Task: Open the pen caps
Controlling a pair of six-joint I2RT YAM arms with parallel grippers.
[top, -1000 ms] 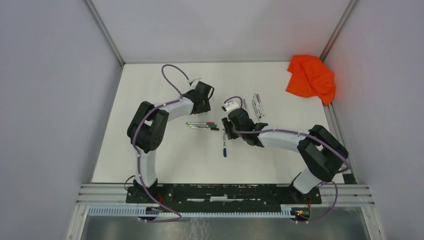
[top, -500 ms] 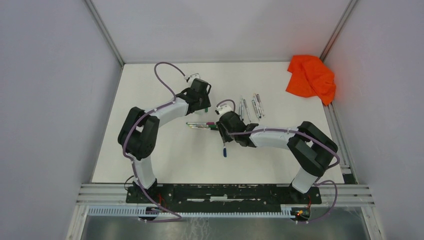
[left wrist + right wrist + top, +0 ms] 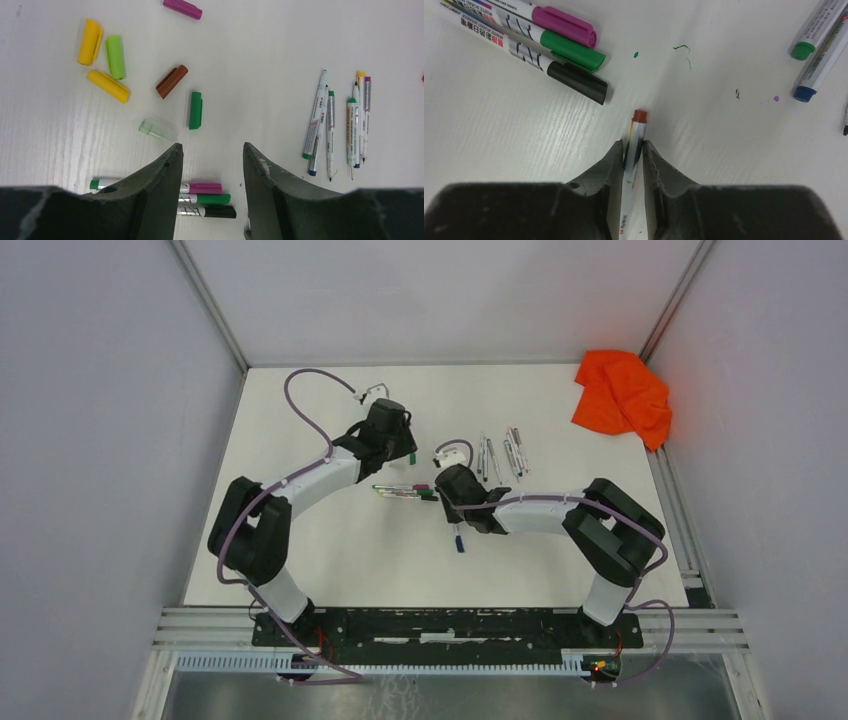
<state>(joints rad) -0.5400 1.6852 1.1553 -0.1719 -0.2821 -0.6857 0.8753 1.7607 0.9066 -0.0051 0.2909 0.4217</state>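
Several loose pen caps lie ahead of my left gripper point(image 3: 212, 150): yellow point(image 3: 90, 35), light green point(image 3: 115, 56), brown point(image 3: 171, 81), green point(image 3: 195, 110), clear point(image 3: 157, 129) and magenta point(image 3: 182, 8). The left gripper point(image 3: 395, 445) is open and empty above the table. Three capped pens lie side by side, with magenta point(image 3: 564, 25), green point(image 3: 571, 51) and black point(image 3: 576, 82) caps. My right gripper point(image 3: 632, 150) is shut on a white pen barrel point(image 3: 636, 132) with a brown tip. The top view shows this pen's blue end point(image 3: 458, 543) sticking out behind the right gripper point(image 3: 455, 510).
Several uncapped pens point(image 3: 320, 120) lie in a row to the right, also seen in the top view point(image 3: 500, 455). An orange cloth point(image 3: 622, 390) sits in the far right corner. Grey walls enclose the white table point(image 3: 300, 540).
My right gripper lowered onto the blue-ended pen and shut on it; the pen shifted slightly. My left arm lifted its gripper higher above the table.
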